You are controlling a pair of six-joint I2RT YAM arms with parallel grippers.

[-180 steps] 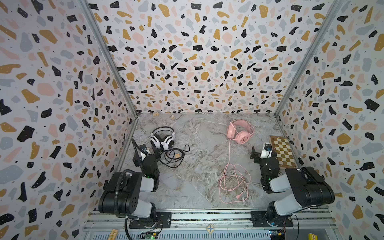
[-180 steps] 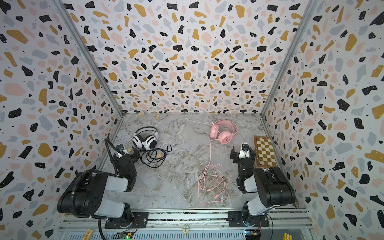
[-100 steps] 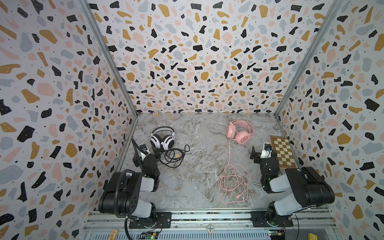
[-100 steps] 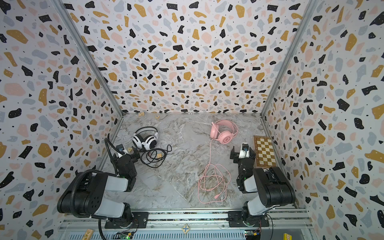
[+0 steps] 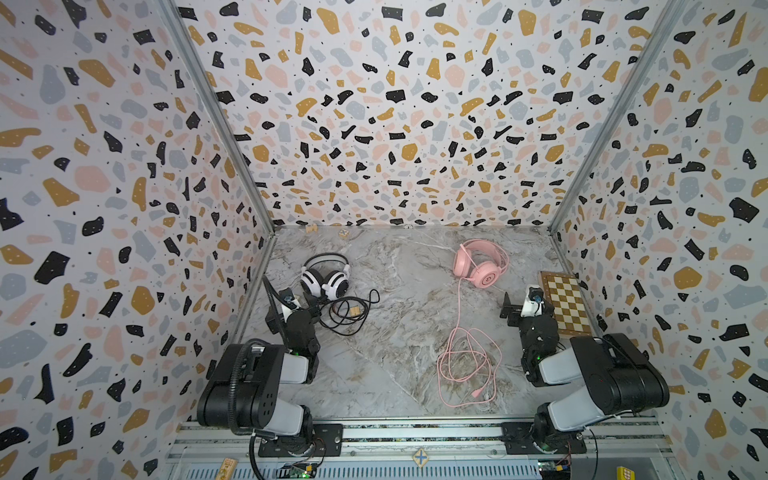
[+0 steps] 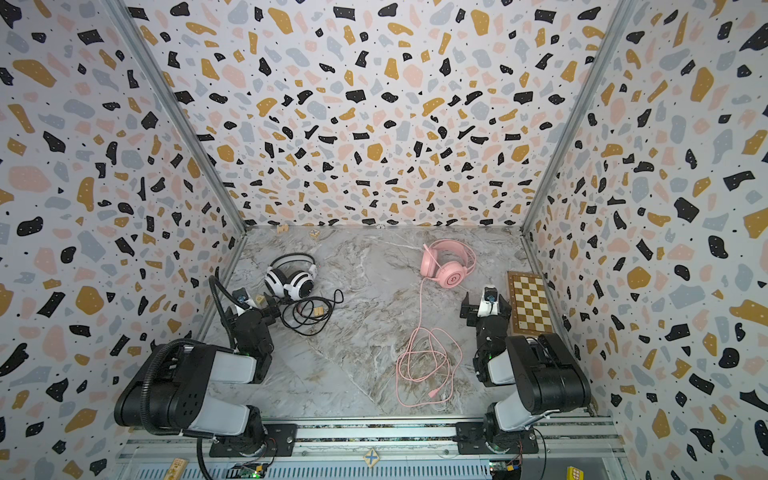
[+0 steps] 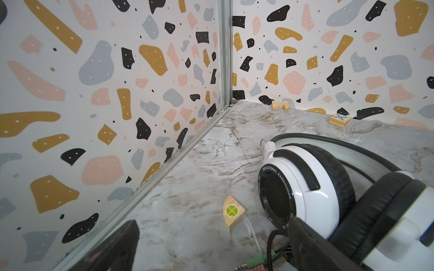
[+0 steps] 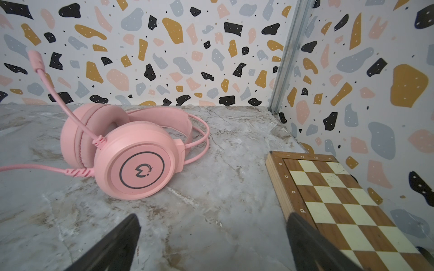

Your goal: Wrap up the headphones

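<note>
The white headphones (image 5: 326, 278) (image 6: 291, 280) with black pads lie at the left of the marble floor. Their black cable (image 5: 347, 311) is loosely coiled in front of them. My left gripper (image 5: 305, 303) (image 7: 215, 232) stands open just beside an ear cup (image 7: 305, 187), with one finger next to the cup and the green and pink plugs (image 7: 253, 262). The pink headphones (image 5: 480, 266) (image 8: 131, 154) lie at the back right. Their pink cable (image 5: 465, 361) (image 6: 424, 361) trails forward into a loose tangle. My right gripper (image 5: 525, 309) (image 8: 212, 220) is open and empty, short of the pink ear cup.
A wooden chessboard (image 5: 567, 303) (image 8: 340, 199) lies against the right wall, beside my right gripper. A small wooden wedge (image 7: 232, 213) with a green mark lies on the floor ahead of my left gripper. Other wooden bits (image 7: 280, 106) (image 7: 339, 119) lie by the back wall, and a block (image 5: 354, 311) sits in the black coil.
</note>
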